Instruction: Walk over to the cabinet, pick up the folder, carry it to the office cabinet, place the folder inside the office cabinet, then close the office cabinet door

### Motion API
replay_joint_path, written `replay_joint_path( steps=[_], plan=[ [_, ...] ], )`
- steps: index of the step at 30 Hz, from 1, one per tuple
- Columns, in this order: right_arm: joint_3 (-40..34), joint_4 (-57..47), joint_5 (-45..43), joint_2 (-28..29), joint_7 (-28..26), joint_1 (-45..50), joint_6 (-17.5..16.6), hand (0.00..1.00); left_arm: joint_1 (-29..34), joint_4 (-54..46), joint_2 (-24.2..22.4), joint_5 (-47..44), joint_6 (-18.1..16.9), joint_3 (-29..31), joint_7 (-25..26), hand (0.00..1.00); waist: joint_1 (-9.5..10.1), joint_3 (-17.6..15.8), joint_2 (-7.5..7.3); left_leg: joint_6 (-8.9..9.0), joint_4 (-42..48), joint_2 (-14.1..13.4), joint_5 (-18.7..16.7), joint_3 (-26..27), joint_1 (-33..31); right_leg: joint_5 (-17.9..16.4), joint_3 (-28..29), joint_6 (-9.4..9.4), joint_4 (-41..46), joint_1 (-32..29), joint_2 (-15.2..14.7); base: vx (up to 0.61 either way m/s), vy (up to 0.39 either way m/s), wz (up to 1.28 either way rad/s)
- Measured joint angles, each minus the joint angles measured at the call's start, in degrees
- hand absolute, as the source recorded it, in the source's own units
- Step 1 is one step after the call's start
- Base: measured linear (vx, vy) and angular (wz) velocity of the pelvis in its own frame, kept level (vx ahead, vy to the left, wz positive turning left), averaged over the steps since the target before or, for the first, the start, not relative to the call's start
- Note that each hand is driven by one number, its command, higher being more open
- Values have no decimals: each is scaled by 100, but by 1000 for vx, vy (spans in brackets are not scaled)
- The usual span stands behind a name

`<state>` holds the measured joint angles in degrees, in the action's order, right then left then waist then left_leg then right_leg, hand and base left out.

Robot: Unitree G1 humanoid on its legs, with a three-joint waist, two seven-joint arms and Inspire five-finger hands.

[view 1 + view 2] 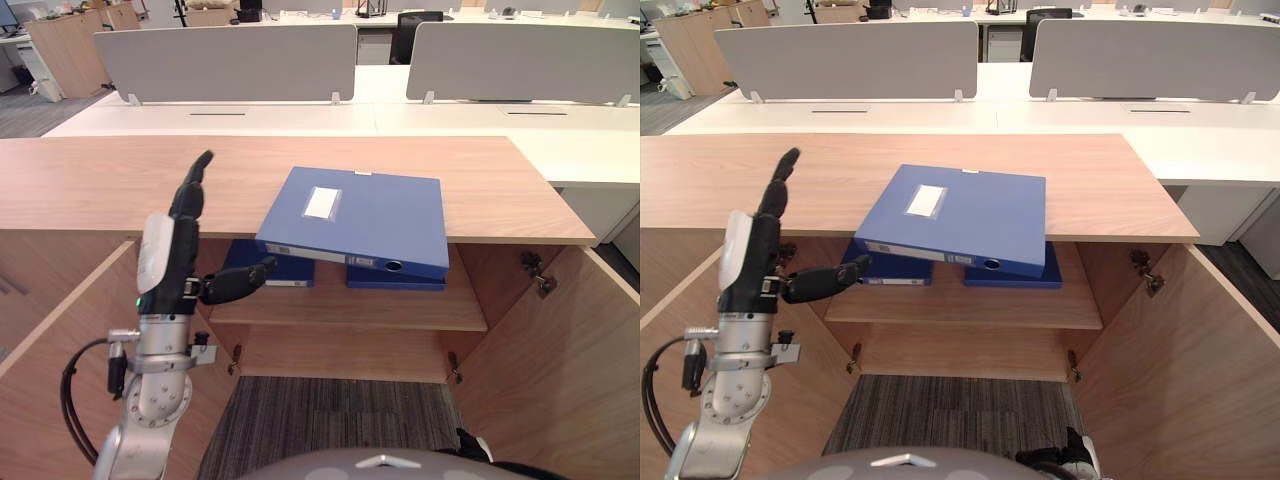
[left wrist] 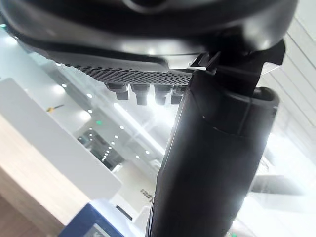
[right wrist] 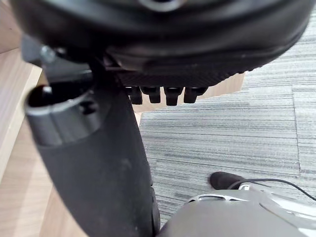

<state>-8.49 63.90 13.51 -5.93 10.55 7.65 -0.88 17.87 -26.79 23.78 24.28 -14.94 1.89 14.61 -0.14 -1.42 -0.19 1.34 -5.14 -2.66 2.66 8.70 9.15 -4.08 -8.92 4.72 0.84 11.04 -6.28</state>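
Lower left, the dark left hand [image 1: 180,255] spreads straight fingers [image 1: 196,188], thumb out, toward the blue rectangular folder [image 1: 355,220] overhanging the light wooden cabinet's top [image 1: 110,185], likely easing a grasp.

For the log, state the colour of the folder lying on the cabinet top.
Blue folder, pale label on its cover; clearest in the left eye view.
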Motion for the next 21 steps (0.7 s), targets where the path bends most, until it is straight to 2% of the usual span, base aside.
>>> replay_joint_path(
  steps=[10, 15, 21],
  plan=[
    [61, 18, -1, -14, -1, 35, -23, 100, -516, 75, 395, 567, -154, -880, -37, 100, -34, 31, 6, 28, -26, -47, -32, 158, 102, -10, 160, -38, 22, -11, 42, -10, -11, -8],
    [62, 12, -5, -20, -2, 43, -23, 100, -782, 589, 636, 816, -215, -1399, -194, 100, -94, 43, 24, 24, -29, -45, -34, 160, 116, -14, 158, -44, -5, -3, 41, 0, 0, 0],
    [61, 7, -8, -20, -3, 41, -21, 100, -859, 1039, 749, 1042, -196, -1632, -258, 100, -160, 39, 18, 24, -29, -37, -51, 170, 115, -13, 165, -43, -29, -3, 35, 0, 0, 0]
  ],
)
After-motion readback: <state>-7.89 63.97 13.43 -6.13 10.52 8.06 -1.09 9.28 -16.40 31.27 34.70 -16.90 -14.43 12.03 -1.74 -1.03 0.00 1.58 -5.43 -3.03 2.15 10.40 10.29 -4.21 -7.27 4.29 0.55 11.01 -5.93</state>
